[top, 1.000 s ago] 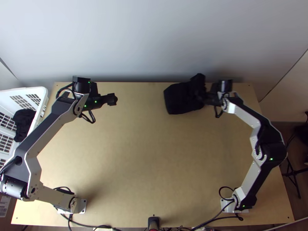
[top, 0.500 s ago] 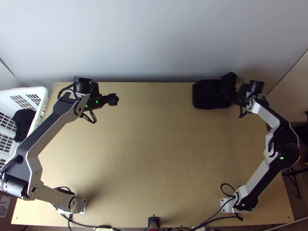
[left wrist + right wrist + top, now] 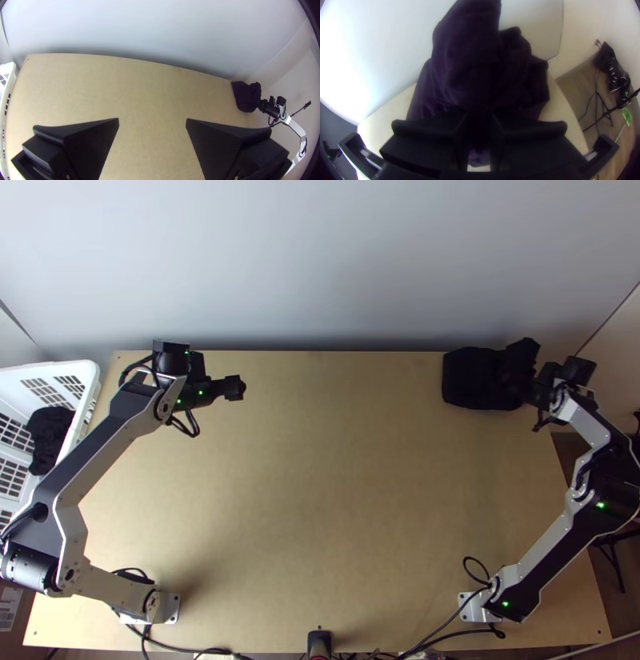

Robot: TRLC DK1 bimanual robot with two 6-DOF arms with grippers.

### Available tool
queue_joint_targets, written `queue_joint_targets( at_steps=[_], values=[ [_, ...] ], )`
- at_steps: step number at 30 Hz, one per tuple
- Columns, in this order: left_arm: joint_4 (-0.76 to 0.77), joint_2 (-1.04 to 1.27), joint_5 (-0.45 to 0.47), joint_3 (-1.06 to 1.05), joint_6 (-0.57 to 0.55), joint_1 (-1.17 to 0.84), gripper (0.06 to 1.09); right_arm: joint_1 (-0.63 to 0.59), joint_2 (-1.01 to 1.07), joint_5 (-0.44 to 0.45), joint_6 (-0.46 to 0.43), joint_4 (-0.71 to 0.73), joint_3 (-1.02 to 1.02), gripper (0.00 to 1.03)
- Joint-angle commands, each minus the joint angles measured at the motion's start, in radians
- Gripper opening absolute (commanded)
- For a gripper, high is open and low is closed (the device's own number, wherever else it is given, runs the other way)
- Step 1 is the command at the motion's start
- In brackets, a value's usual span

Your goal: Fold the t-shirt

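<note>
At the left edge, a white basket (image 3: 48,366) held dark cloth (image 3: 50,434). The left gripper (image 3: 238,388) hung upper left, arm bent, jaws parted and bare. The black t-shirt (image 3: 474,378) was upper right, near the wall (image 3: 320,260) — bunched where the right gripper's (image 3: 524,390) jaws clenched it, that arm angled out past the table (image 3: 320,500) edge — by a stand (image 3: 614,556).
</note>
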Motion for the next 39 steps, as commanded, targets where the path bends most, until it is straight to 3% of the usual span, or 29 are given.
queue_joint_targets(
  at_steps=[1,9,10,14,15,18,19,28,32,39],
  values=[
    [-0.004,-0.009,0.0,-0.011,0.006,0.005,1.03,-0.068,0.05,0.015,-0.06,-0.008,0.046,0.03],
    [-0.002,-0.018,0.0,-0.031,0.009,0.011,1.03,-0.059,0.067,0.017,-0.069,-0.011,0.048,0.03],
    [-0.002,-0.018,0.0,-0.031,0.011,0.013,1.03,-0.05,0.06,0.017,-0.069,-0.011,0.045,0.12],
    [-0.001,-0.02,-0.001,-0.029,0.015,0.014,1.03,-0.018,0.005,0.017,-0.064,-0.014,0.016,0.81],
    [-0.002,-0.021,0.0,-0.029,0.015,0.014,1.03,-0.011,-0.006,0.017,-0.063,-0.014,0.011,0.9],
    [-0.001,-0.023,0.0,-0.028,0.018,0.014,1.03,0.001,-0.032,0.017,-0.063,-0.017,0.008,0.92],
    [-0.001,-0.023,0.0,-0.026,0.02,0.014,1.03,0.002,-0.042,0.017,-0.064,-0.017,0.005,1.0],
    [-0.01,-0.047,0.0,-0.031,0.034,0.031,1.03,0.007,-0.184,0.017,-0.074,-0.049,-0.058,0.99],
    [-0.021,-0.07,0.0,-0.031,0.038,0.037,1.03,0.03,-0.265,0.017,-0.12,-0.163,-0.108,0.99],
    [-0.047,-0.133,0.0,-0.049,0.052,0.05,1.03,0.025,-0.466,0.017,-0.176,-0.181,-0.282,0.99]
  ],
)
